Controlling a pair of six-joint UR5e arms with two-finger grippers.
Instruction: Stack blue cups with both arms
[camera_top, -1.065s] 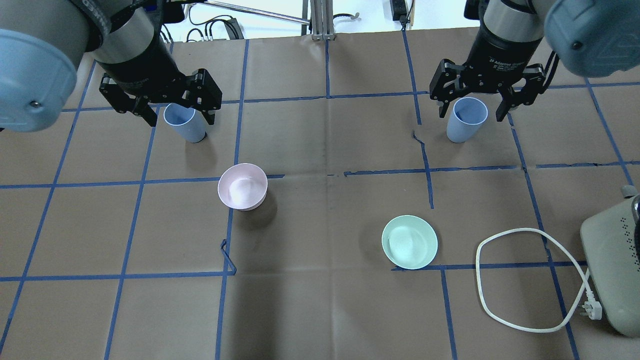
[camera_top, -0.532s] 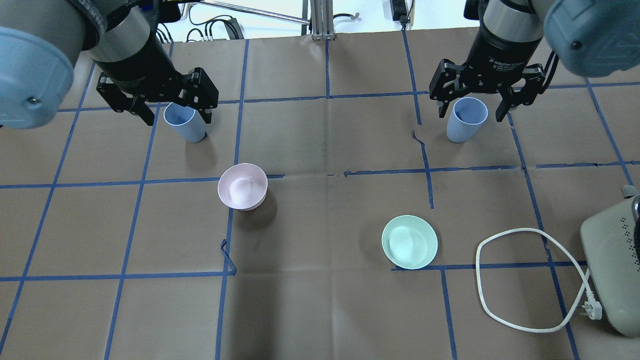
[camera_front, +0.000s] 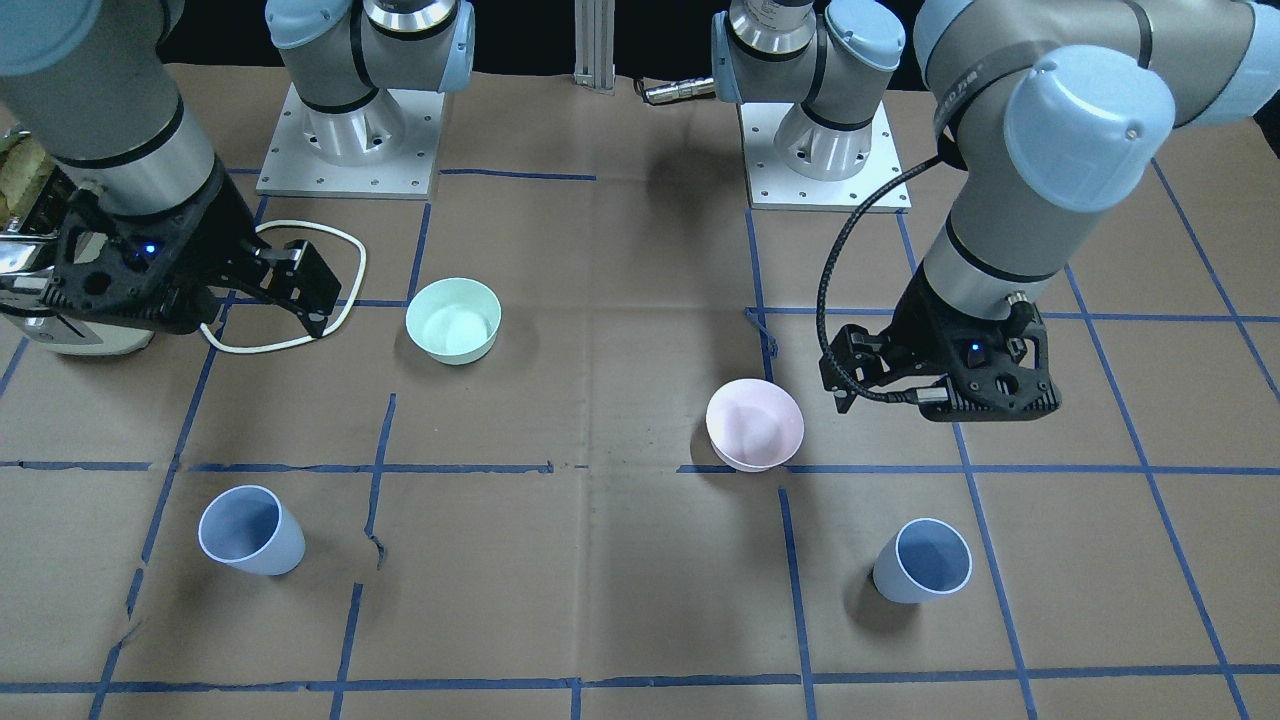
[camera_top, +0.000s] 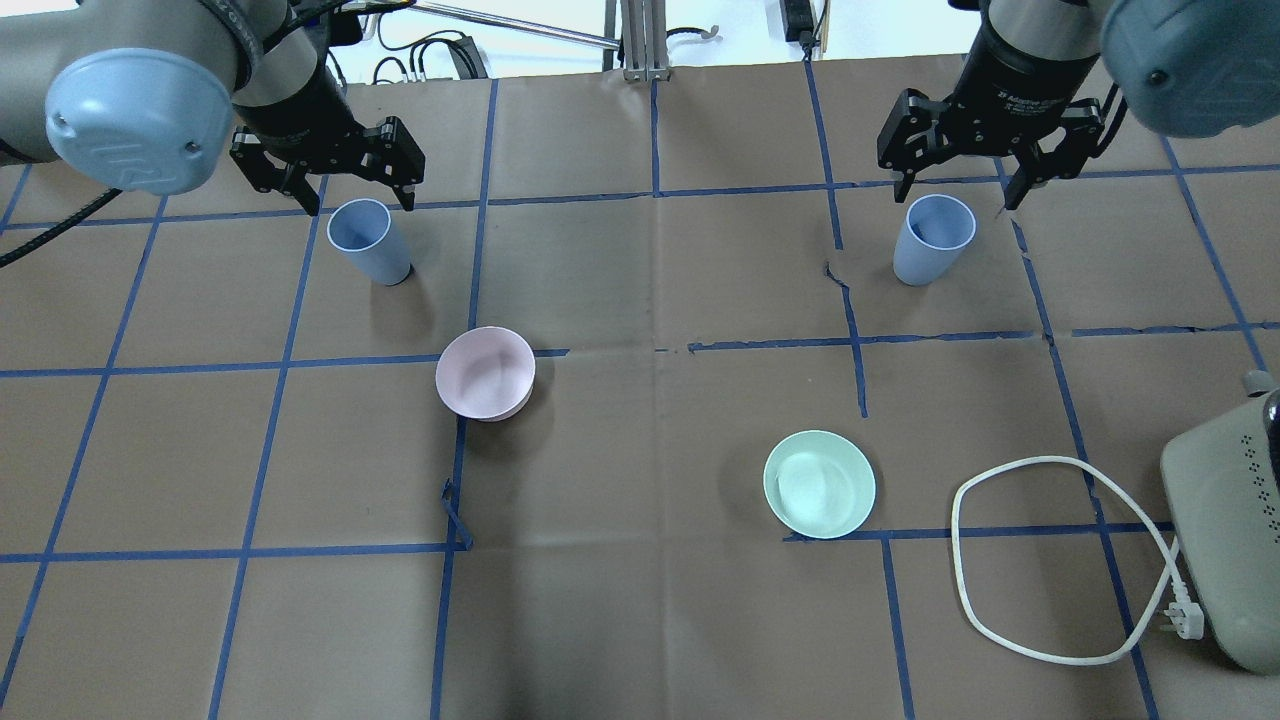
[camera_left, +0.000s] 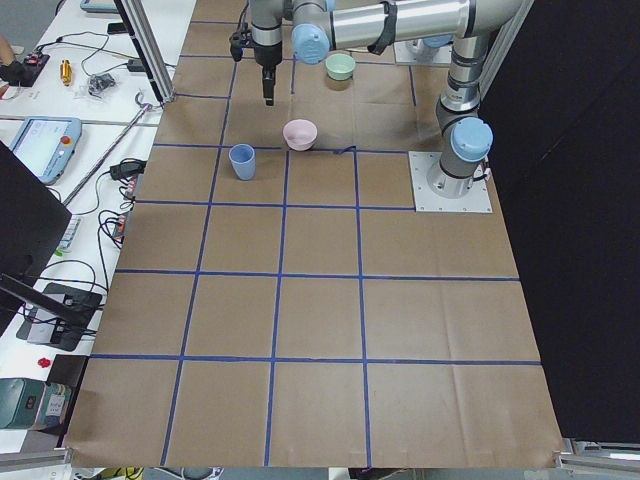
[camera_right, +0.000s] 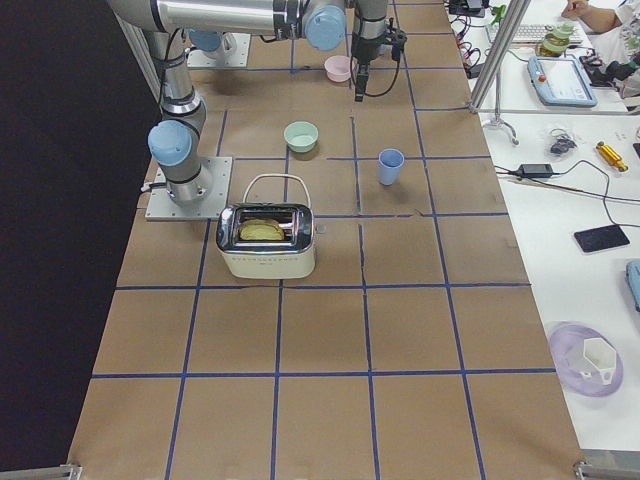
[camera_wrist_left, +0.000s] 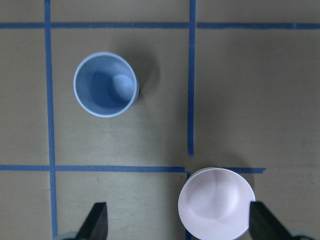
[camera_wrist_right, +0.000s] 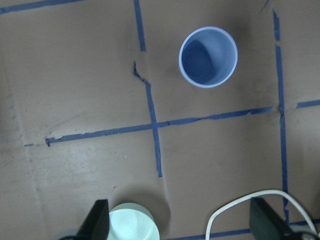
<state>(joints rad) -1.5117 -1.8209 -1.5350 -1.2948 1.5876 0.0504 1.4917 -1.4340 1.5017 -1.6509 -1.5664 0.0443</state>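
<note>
Two pale blue cups stand upright and apart on the brown table. The left cup (camera_top: 368, 240) also shows in the left wrist view (camera_wrist_left: 105, 85). The right cup (camera_top: 932, 238) also shows in the right wrist view (camera_wrist_right: 208, 57). My left gripper (camera_top: 328, 178) is open and empty, hovering high above the table just beyond its cup. My right gripper (camera_top: 962, 165) is open and empty, hovering the same way beyond the right cup. Each wrist view looks straight down on its cup with spread fingertips (camera_wrist_left: 97, 222) (camera_wrist_right: 97, 220) at the bottom edge.
A pink bowl (camera_top: 485, 373) sits near the left cup. A mint-green bowl (camera_top: 819, 483) sits nearer the robot on the right. A toaster (camera_top: 1220, 540) with a looped white cord (camera_top: 1000, 560) stands at the right edge. Blue tape lines grid the table.
In the overhead view both grippers have moved toward the top, from straddling the cup rims to beyond them. They stay open. The cups and bowls have not moved.
</note>
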